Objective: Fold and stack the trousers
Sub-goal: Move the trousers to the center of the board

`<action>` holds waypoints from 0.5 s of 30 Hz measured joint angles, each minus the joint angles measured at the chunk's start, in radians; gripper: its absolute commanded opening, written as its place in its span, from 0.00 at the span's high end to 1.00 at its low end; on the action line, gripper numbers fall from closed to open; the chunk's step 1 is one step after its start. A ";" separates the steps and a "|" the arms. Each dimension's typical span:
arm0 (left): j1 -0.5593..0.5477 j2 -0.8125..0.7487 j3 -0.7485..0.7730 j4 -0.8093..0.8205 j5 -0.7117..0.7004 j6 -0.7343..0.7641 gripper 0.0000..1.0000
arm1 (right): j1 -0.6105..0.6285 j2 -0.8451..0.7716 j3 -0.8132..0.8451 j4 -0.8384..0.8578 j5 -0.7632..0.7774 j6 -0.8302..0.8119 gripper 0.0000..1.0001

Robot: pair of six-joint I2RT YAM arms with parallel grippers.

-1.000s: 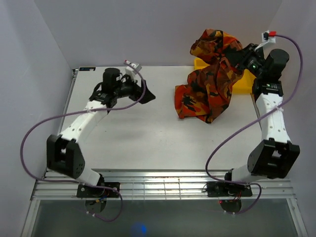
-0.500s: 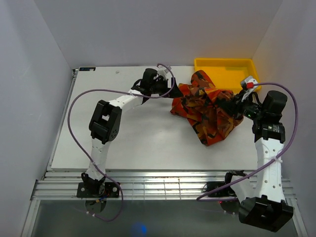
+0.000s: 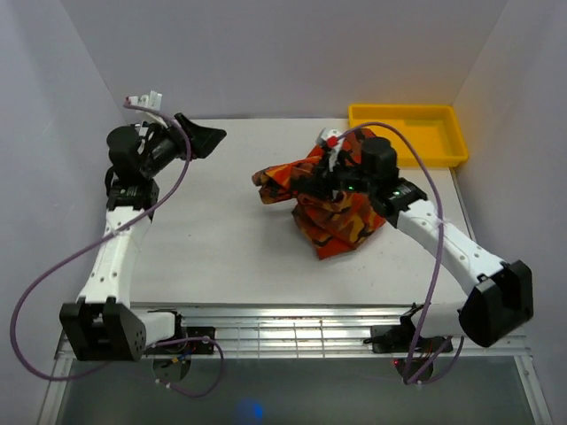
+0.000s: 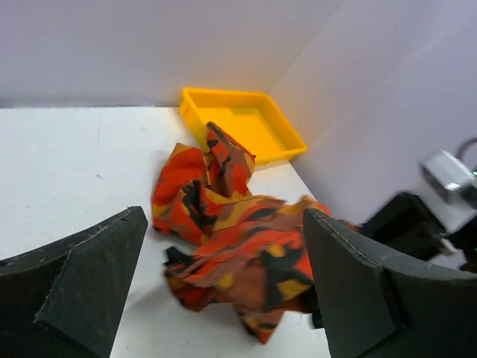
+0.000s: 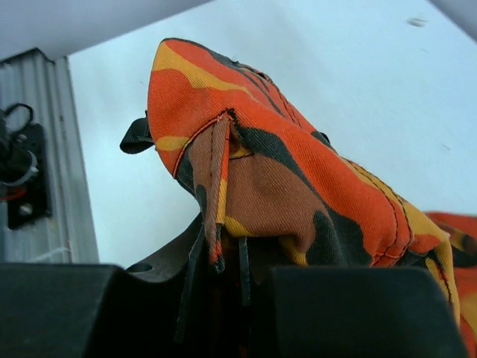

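While right claw pinches trousers, heap stretches left-right, tip pointing left; left claw gaping.

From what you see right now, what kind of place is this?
Probably a robot test cell: a left arm and right arm mounted at a white table, enclosed by plain walls.

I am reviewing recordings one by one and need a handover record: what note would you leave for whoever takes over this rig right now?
Left claw: open, holding nothing, raised over the far-left part of the table.
Right claw: shut on a fold of the trousers, lifting that edge.
Trousers: a crumpled heap on the table, right of centre, on the near side of the yellow tray.
Done: no fold made yet.
Left to do: spread flat, fold, stack.
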 measured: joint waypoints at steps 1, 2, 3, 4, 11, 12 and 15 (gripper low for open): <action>0.019 -0.058 -0.019 -0.016 0.004 0.000 0.02 | 0.048 0.051 0.043 0.010 0.014 0.019 0.57; 0.027 -0.111 -0.036 -0.035 0.005 0.002 0.02 | 0.101 0.117 0.097 0.031 0.028 0.047 0.48; 0.034 -0.157 -0.050 -0.055 0.004 0.006 0.02 | 0.148 0.185 0.152 0.046 0.030 0.068 0.28; 0.033 -0.190 -0.059 -0.080 0.005 0.010 0.02 | 0.186 0.251 0.223 0.043 0.024 0.095 0.04; 0.026 -0.175 -0.102 -0.274 -0.020 0.072 0.02 | 0.137 0.444 0.509 -0.053 0.039 0.166 0.06; 0.026 -0.142 -0.102 -0.297 -0.022 0.092 0.02 | 0.074 0.417 0.482 -0.051 0.069 0.174 0.04; 0.026 -0.023 -0.101 -0.352 -0.024 0.148 0.02 | -0.132 0.331 0.384 -0.061 0.174 0.195 0.09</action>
